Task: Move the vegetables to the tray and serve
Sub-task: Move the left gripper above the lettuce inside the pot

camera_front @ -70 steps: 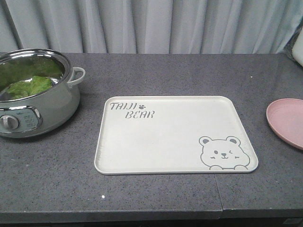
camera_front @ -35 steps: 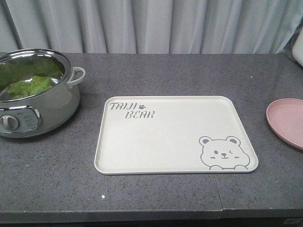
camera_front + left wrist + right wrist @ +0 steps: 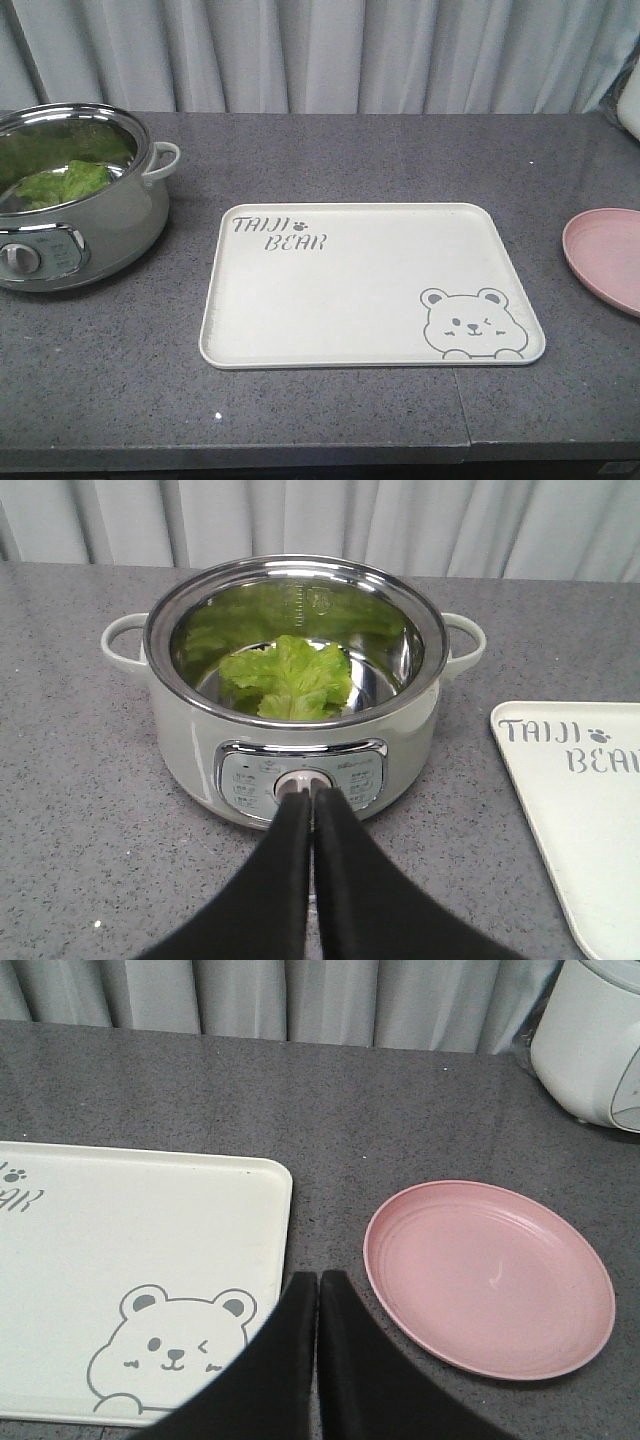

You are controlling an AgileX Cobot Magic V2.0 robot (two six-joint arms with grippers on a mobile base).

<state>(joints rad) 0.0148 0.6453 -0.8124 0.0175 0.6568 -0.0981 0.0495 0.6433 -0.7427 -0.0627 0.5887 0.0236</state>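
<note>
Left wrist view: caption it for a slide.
Shut left gripper faces the pot holding lettuce, tray corner at right.

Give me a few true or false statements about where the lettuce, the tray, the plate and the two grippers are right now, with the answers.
1. The lettuce leaf lies inside the pot. True.
2. The tray has lettuce on it. False: nothing lies on it.
3. The pink plate sits on the tray. False: it rests on the counter, apart from the tray.
4. The left gripper is shut and points toward the pot. True.
5. The right gripper clamps the plate's rim. False: it is shut on nothing, over the gap between tray and plate.
</note>
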